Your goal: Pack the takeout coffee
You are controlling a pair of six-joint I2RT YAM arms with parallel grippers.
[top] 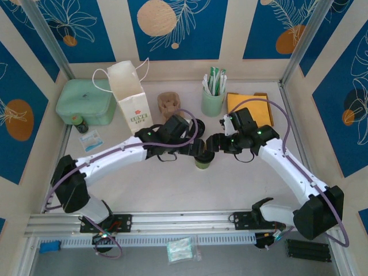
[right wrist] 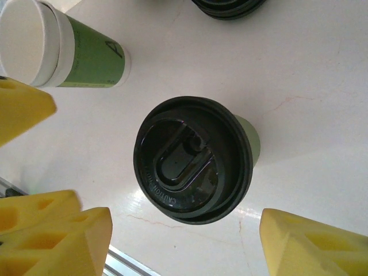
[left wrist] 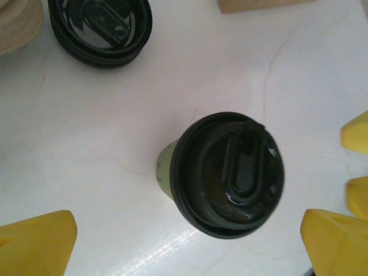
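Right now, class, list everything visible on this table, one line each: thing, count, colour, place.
takeout coffee: one, olive-green cup, black lid, table centre
spare lids: one stack, black, just beyond the coffee
lidless cups: one stack, white and green, near the coffee
paper bag: one, white, back left
box: one, mint green, far left
cup of sachets: one, mint green, back centre
cardboard piece: one, brown, between bag and sachet cup
flat pack: one, orange-yellow, back right
left fingers: one pair, yellow, open either side of the coffee
right fingers: one pair, yellow, open either side of the coffee
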